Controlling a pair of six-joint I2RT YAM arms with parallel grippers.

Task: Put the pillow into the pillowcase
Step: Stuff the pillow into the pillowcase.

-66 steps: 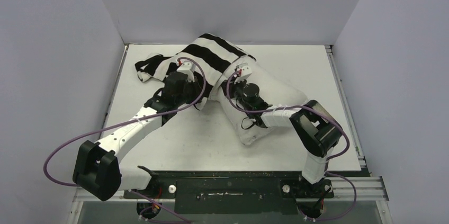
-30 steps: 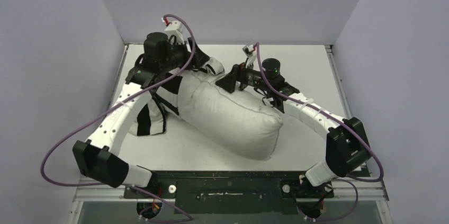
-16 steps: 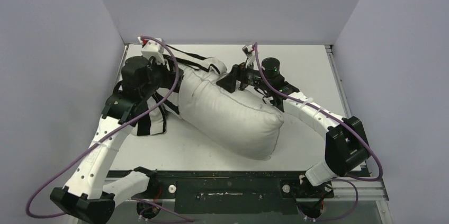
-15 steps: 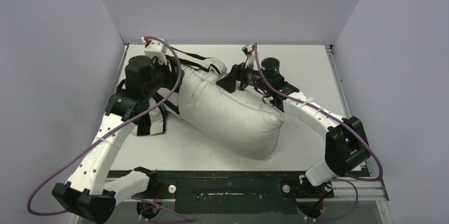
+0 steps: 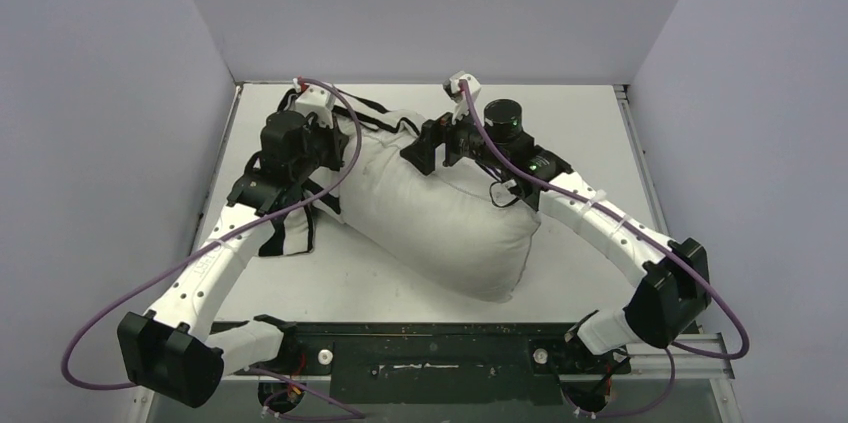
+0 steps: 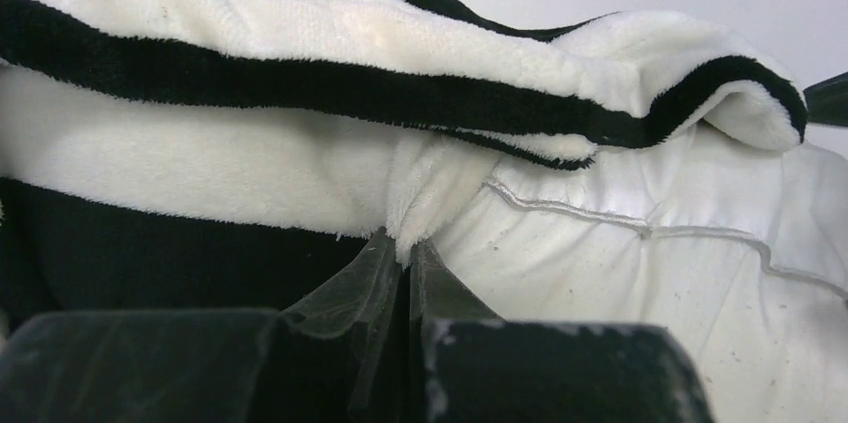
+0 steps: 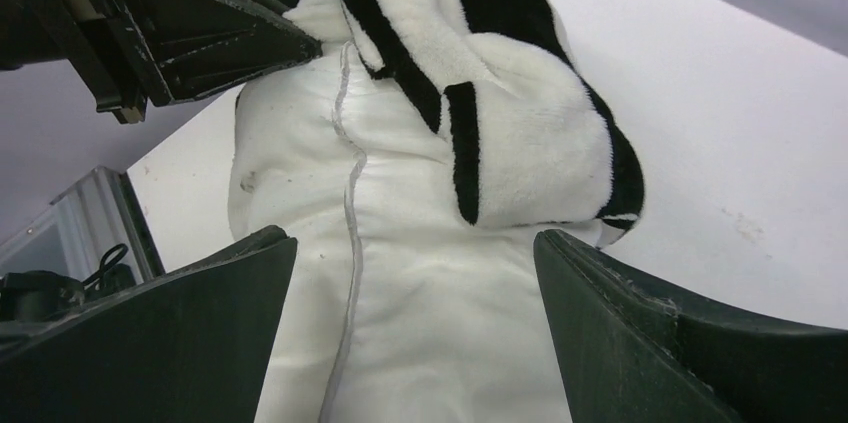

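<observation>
The off-white pillow (image 5: 450, 223) lies slantwise across the table, its far end under the striped pillowcase (image 5: 380, 121). More of the pillowcase hangs bunched at the left (image 5: 285, 228). My left gripper (image 5: 343, 150) is at the pillow's far left corner. In the left wrist view the left gripper (image 6: 403, 243) is shut on a white fold of the pillowcase (image 6: 300, 33), next to the pillow's seam (image 6: 650, 233). My right gripper (image 5: 415, 153) is open over the pillow's far end. In the right wrist view the right gripper (image 7: 415, 238) straddles the pillow (image 7: 430, 343) just below the pillowcase's rolled edge (image 7: 540, 143).
The white table (image 5: 600, 133) is walled in by grey panels on three sides. The left gripper's dark fingers (image 7: 200, 33) show at the top left of the right wrist view. Purple cables loop off both arms.
The left gripper has shifted right toward the pillow's corner and shut on the pillowcase fold. The right gripper has opened wide and its arm has risen.
</observation>
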